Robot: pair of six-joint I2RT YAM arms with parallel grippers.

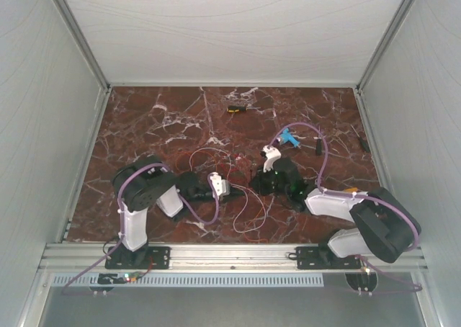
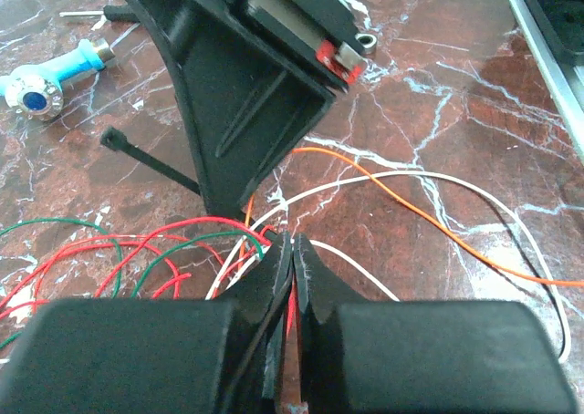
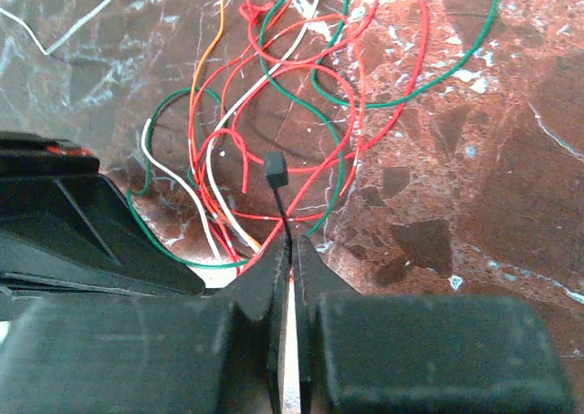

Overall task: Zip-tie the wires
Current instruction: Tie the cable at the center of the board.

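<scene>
The wires [image 3: 274, 77], thin red, green, white and orange strands, lie in loose tangled loops on the marble between the two arms [image 1: 241, 197]. My right gripper [image 3: 290, 241] is shut on the zip tie [image 3: 278, 195], a thin black strip whose square head stands just above the fingertips. In the left wrist view the zip tie [image 2: 151, 163] runs from its head to behind the right gripper's black body. My left gripper [image 2: 294, 243] is shut with a red wire and a thin black strand pinched between its fingers. The two grippers nearly meet tip to tip: left gripper [image 1: 232, 190], right gripper [image 1: 253, 183].
A blue and white tool [image 1: 289, 136] lies behind the right gripper, also seen in the left wrist view [image 2: 41, 90]. A small black-and-yellow tool [image 1: 236, 109] sits at the far middle. White walls enclose the marble table [image 1: 144, 125]; an aluminium rail [image 1: 230, 255] runs along the near edge.
</scene>
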